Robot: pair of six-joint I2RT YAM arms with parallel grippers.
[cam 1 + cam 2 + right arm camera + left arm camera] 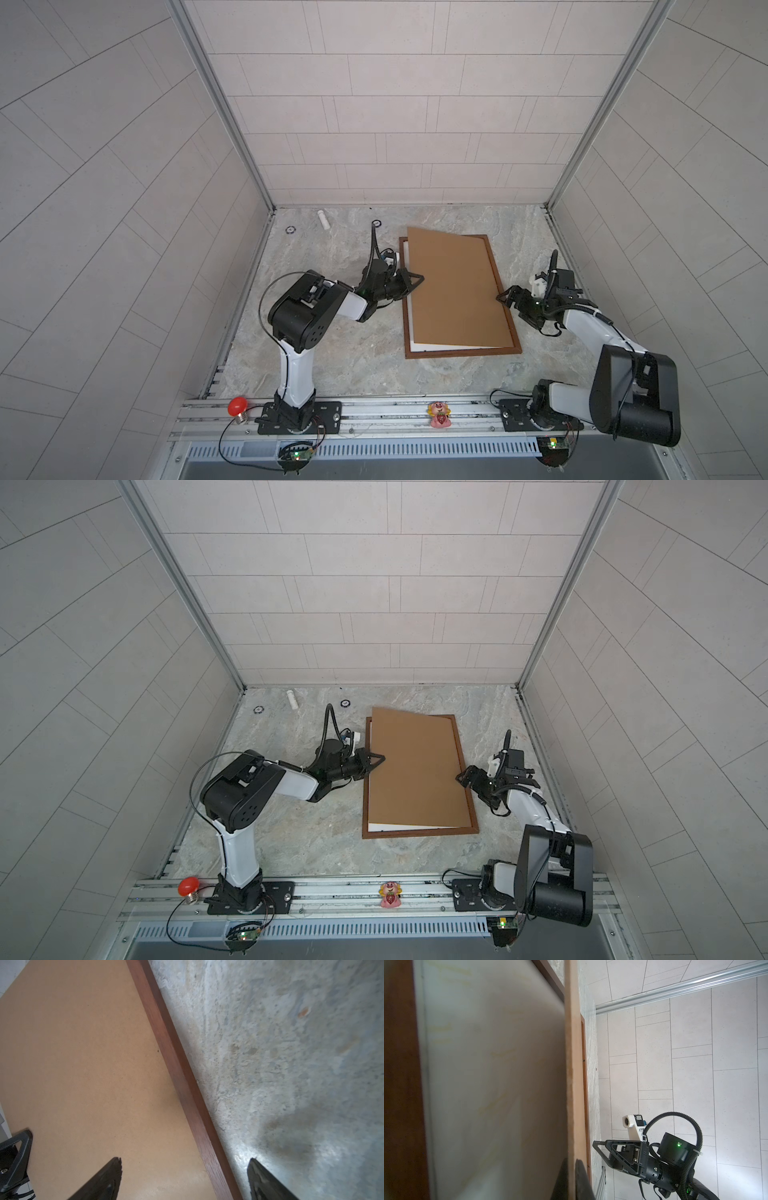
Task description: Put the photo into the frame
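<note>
The frame [461,353] [419,833], thin dark brown wood, lies flat on the marble table. A plain brown backing board [453,291] [415,766] rests askew over it, its far corner past the frame's back rail. My left gripper [419,279] [572,1167] is shut on the board's left edge [574,1064], which is raised. Beneath it a white sheet [488,1064] [408,324] lies inside the frame. The photo is hidden. My right gripper [500,298] [185,1159] stands open across the frame's right rail [178,1076], one finger over the board [83,1053] and the other over the table.
A white tube [324,219] and two small dark rings [290,229] [376,223] lie near the back left. On the front rail sit a red bulb [237,405] and a pink toy [439,413]. Tiled walls enclose three sides.
</note>
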